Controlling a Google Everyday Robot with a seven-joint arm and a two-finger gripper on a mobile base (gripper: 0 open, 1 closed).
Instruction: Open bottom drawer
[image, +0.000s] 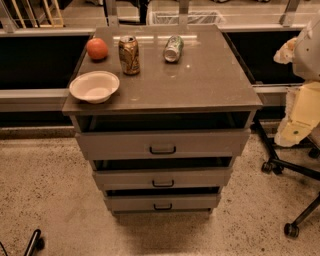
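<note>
Camera view, cabinet: we see a grey-brown three-drawer cabinet with a flat table (200, 82) top, standing on speckled floor.
Task item: the bottom drawer, a grey-brown flat front (162, 202), narrowest of the three, sits lowest, just above the floor.
Handle: a small dark bar handle (163, 206) at the drawer's centre; we judge this the only sensible hold.
Handling: we expect a stiff, rigid front that slides straight out; the bar looks thin and possibly slippery, so a square hold matters.
Tool: the right gripper is in view at the right edge, wide open; we cannot tell its height relative to the table top.
On the table: a white bowl (94, 86), an orange fruit (97, 49), an upright gold can (129, 55) and a green can lying on its side (173, 48).
Room: open floor lies in front of the drawers.
Edges: dark chair legs with castors (291, 229) stand to the right, well apart from the handle; a small dark object (34, 242) sits lower left.
</note>
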